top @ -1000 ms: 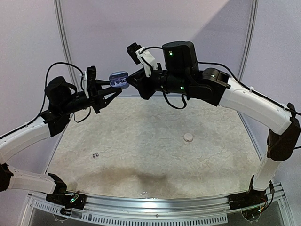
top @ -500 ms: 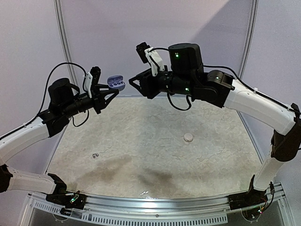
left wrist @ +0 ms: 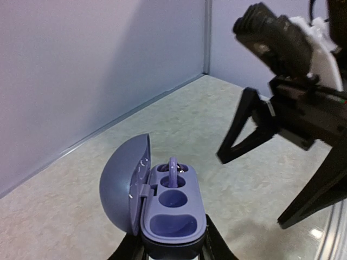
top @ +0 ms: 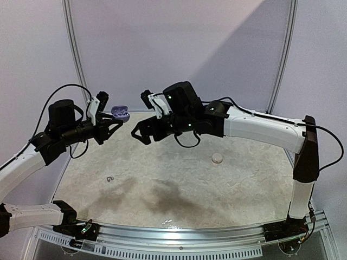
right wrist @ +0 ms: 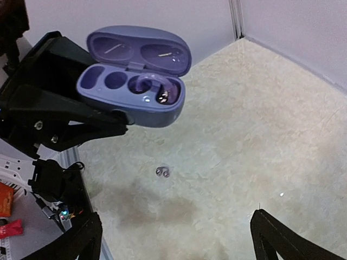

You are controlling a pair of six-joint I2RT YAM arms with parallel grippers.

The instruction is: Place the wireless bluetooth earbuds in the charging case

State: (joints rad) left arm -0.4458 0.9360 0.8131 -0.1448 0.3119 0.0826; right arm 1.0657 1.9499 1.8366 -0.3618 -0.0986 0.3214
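The purple charging case (top: 120,113) hangs in the air at the back left with its lid open, my left gripper (top: 114,121) shut on its base. In the left wrist view the case (left wrist: 173,214) shows one purple hooked earbud (left wrist: 173,169) seated in its far pocket, and the near pockets are empty. The right wrist view also has the case (right wrist: 130,86) and that earbud (right wrist: 155,89). My right gripper (top: 140,135) stands open and empty just right of the case, apart from it. A loose dark earbud (top: 110,179) with shiny bits lies on the table (right wrist: 162,172).
A small white round object (top: 217,158) lies on the beige mat right of centre. Lilac walls with metal posts (top: 76,59) close off the back. A metal rail (top: 173,235) runs along the near edge, by the arm bases.
My right gripper has opened and pulled back from the case, swinging down and left. The left arm has carried the case left and lower.
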